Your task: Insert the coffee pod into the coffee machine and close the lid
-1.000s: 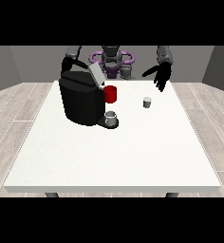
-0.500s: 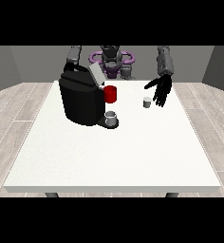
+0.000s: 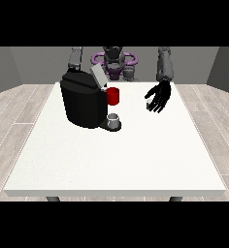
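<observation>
- Black hand at the view's right (image 3: pixel 158 97) is held over the worktop (image 3: pixel 116 155), fingers spread and pointing down, nothing clasped.
- Coffee pod is partly in view between that hand's thumb and fingers.
- Coffee machine (image 3: pixel 83 99): black, rounded, matte; grey lid (image 3: pixel 98 76) tilted open; red round part (image 3: pixel 113 96) at front; grey cup (image 3: pixel 114 119) beneath.
- Worktop is seen white, flat, square.
- Other hand is hidden behind the machine.

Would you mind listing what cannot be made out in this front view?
- Coffee pod: partly hidden by the hand at the view's right.
- Hand at the view's left: hidden behind the coffee machine.
- Pod slot: hidden by the raised lid.
- Cup contents: too small to tell.
</observation>
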